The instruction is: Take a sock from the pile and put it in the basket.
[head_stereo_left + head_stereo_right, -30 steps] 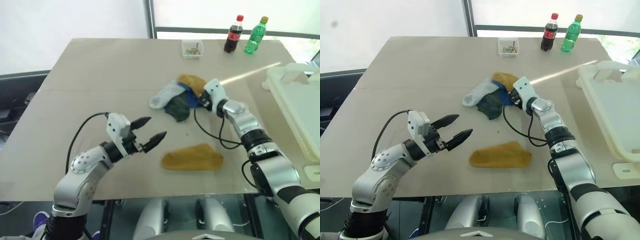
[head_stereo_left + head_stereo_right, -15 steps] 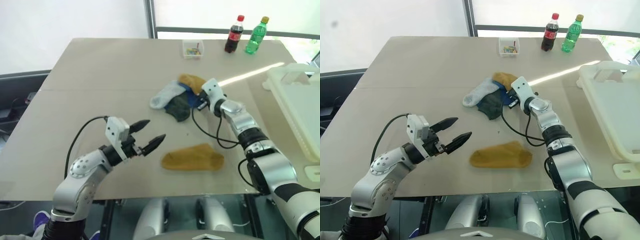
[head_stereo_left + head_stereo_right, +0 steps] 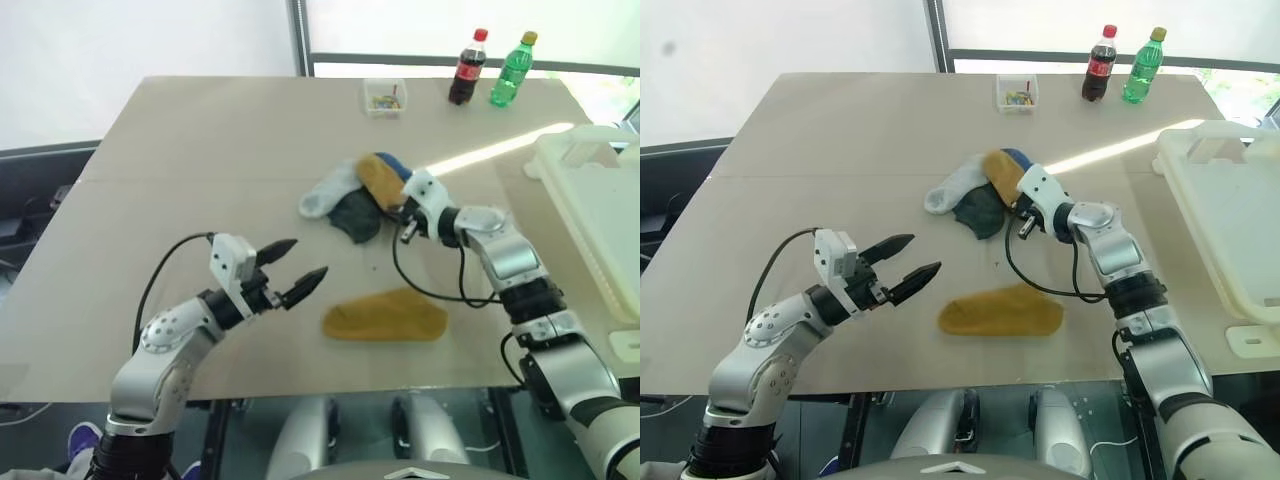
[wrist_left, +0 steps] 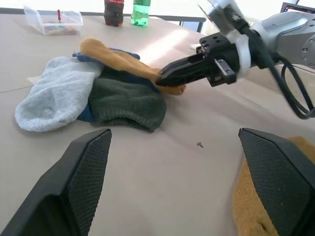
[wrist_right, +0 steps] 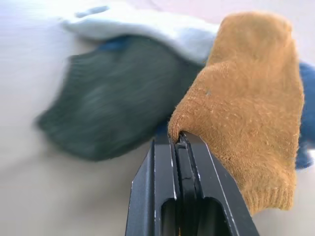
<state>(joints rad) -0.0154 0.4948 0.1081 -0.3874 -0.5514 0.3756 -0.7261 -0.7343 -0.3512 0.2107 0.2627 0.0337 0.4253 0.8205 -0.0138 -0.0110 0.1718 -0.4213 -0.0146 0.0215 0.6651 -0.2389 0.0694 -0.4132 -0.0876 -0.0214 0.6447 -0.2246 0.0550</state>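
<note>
Already, a mustard-yellow sock (image 5: 246, 108) is pinched at its edge by the right jaws (image 3: 1018, 207), at the near side of the pile (image 3: 350, 200).

The basket (image 3: 1230, 220) lies off to the robot's right, at the desk (image 3: 200, 150) edge, well apart from the pile, so a carry across to that side is judged to be called for, and the right arm is plainly the nearer one. The sock's long axis is laid from the clenched jaws back over the heap, draped on a dark green sock (image 4: 125, 101) and a blue one; a light grey sock (image 4: 54, 91) is spread beside them. The knit is soft, ribbed and limp, likely to hang and trail when lifted. The left jaws (image 3: 295, 270) are spread wide and empty, held above the desk near a second mustard sock (image 3: 385, 318) lying flat and apart from the pile.
</note>
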